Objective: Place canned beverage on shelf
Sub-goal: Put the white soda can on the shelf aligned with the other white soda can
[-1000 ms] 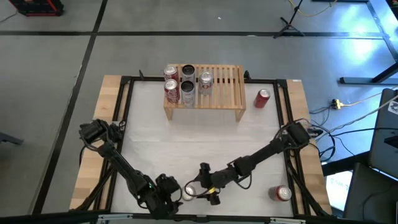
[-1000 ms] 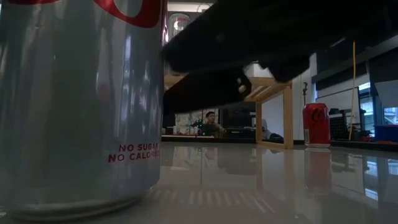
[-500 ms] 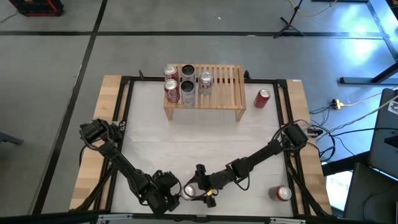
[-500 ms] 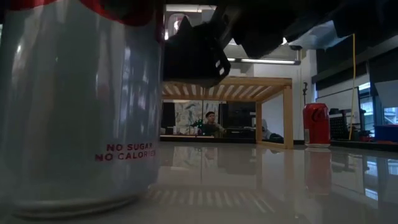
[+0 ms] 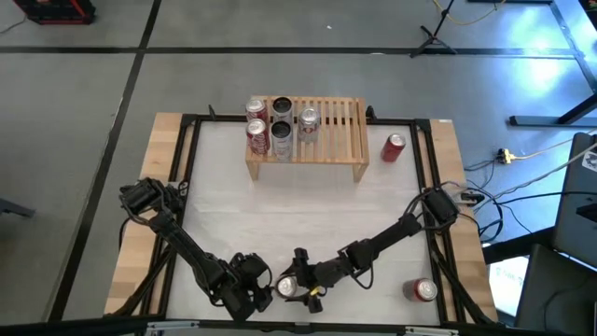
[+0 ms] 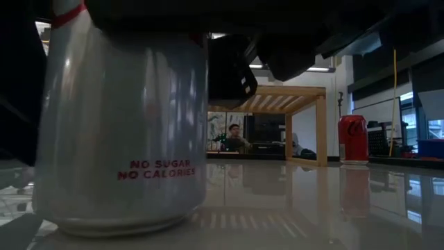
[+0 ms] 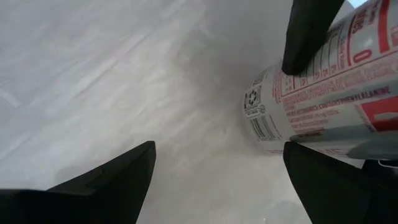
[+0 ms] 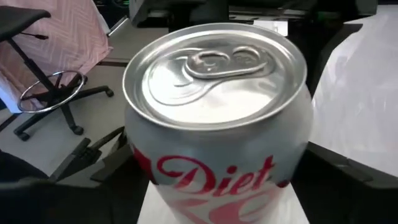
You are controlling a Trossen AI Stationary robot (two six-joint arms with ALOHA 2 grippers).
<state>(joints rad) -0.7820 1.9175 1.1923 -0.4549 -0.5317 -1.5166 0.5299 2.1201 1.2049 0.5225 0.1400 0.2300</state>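
A silver Diet Coke can (image 5: 286, 287) stands upright on the white table near its front edge; it also shows in the low view (image 6: 125, 139) and the right wrist view (image 8: 217, 93). My right gripper (image 5: 298, 282) reaches in from the table's right and is closing on this can. My left gripper (image 5: 254, 297) is open and empty just left of the can, low over the table; its own view shows the can's side (image 7: 323, 99). The light-wood slatted shelf (image 5: 326, 126) stands at the far middle with several cans on its left part. My right gripper has the can's side wall (image 8: 297, 155) between its two fingers, one on each side; one finger (image 7: 308, 37) lies against the printed side. The fingers come nearly level from the table's right. The can stands upright with its base on the table.
A red can (image 5: 395, 147) stands on the table right of the shelf and shows in the low view (image 6: 352, 139). Another red can (image 5: 423, 290) stands at the front right. The shelf's right part (image 5: 347, 119) is bare. A person sits far behind the table (image 6: 234, 137).
My right gripper has gone toward the table's left, to the silver can, its fingers coming around it. The can has slid a little on the table and stays upright.
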